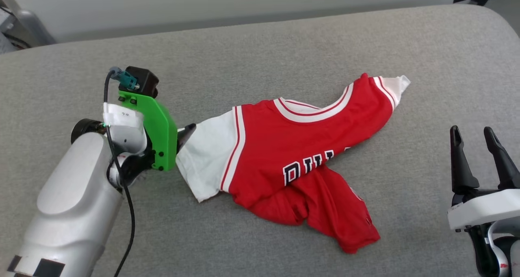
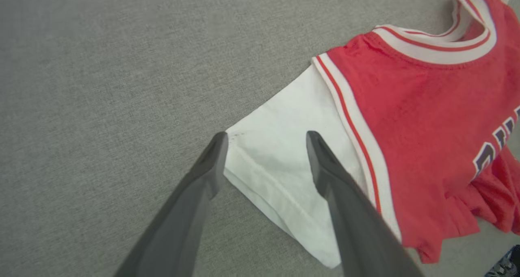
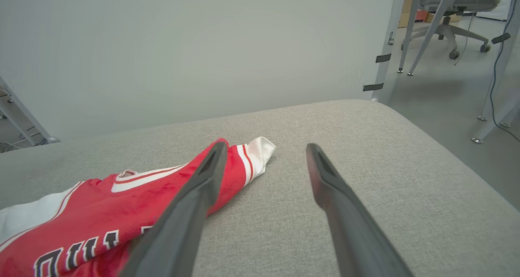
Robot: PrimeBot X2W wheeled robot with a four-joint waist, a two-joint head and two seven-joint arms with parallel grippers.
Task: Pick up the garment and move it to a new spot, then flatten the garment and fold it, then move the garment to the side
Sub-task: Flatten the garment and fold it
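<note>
Two tools, both spread, nothing held. Left tool (image 2: 267,135) at garment (image 1: 292,147): one finger at corner of white sleeve (image 2: 284,114), other over sleeve; contact with cloth, cannot tell. Garment lies crumpled on grey surface (image 1: 260,45), front up, lettering (image 1: 308,167) partly hidden by fold, hem bunched. Right tool (image 1: 471,129) well apart from garment; second sleeve (image 3: 260,149) ahead, left of its fingers.

Matt cloth garment (image 1: 276,147), rough woven cushion (image 1: 260,45)
</note>
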